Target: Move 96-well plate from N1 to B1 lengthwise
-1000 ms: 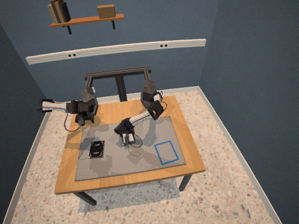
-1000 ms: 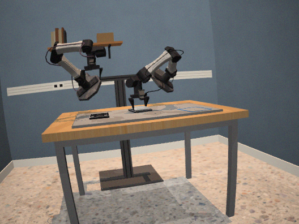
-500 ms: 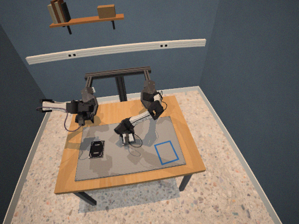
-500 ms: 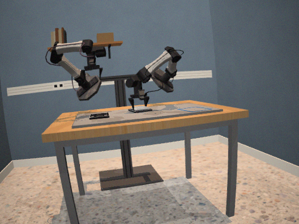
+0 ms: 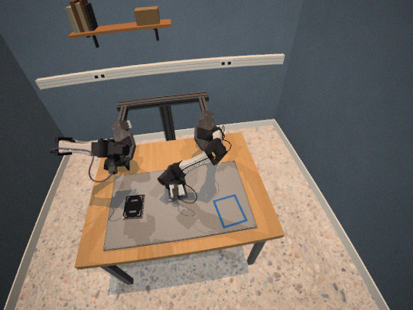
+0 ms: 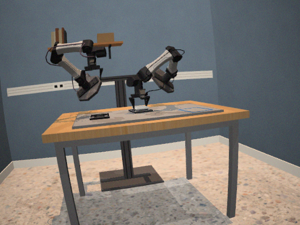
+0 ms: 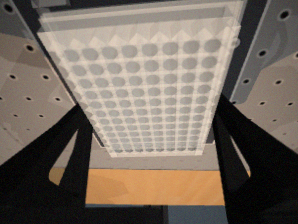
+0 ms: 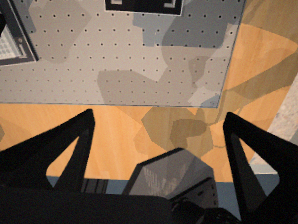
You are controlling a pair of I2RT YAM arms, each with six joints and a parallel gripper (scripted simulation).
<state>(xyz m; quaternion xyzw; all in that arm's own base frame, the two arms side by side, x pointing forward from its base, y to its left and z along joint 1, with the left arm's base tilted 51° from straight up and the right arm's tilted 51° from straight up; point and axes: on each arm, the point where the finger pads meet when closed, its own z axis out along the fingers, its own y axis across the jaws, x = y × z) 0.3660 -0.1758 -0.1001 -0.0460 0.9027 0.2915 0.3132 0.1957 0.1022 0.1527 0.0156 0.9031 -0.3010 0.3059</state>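
Note:
The pale 96-well plate (image 7: 150, 90) (image 6: 141, 107) sits low in a dark nest (image 6: 148, 110) (image 8: 22, 37) near the middle of the board. My left gripper (image 7: 149, 99) (image 6: 140, 106) points down and is shut on the plate, one finger at each long side. The other black nest (image 5: 134, 204) (image 6: 99, 116) (image 8: 145, 9), the rightmost from the arms' side, is empty. B1 is the blue taped outline (image 5: 218, 214) (image 6: 196, 112), with nothing inside it. My right gripper (image 8: 159, 117) is open and empty, high above the table's edge on the arms' side.
The grey perforated board (image 5: 168, 235) (image 8: 75, 85) lies on the wooden table (image 5: 94, 256) (image 6: 85, 134). The left forearm reaches over the board between the middle nest and its base. A dark post stands behind the table. A shelf (image 5: 117, 29) hangs on the back wall.

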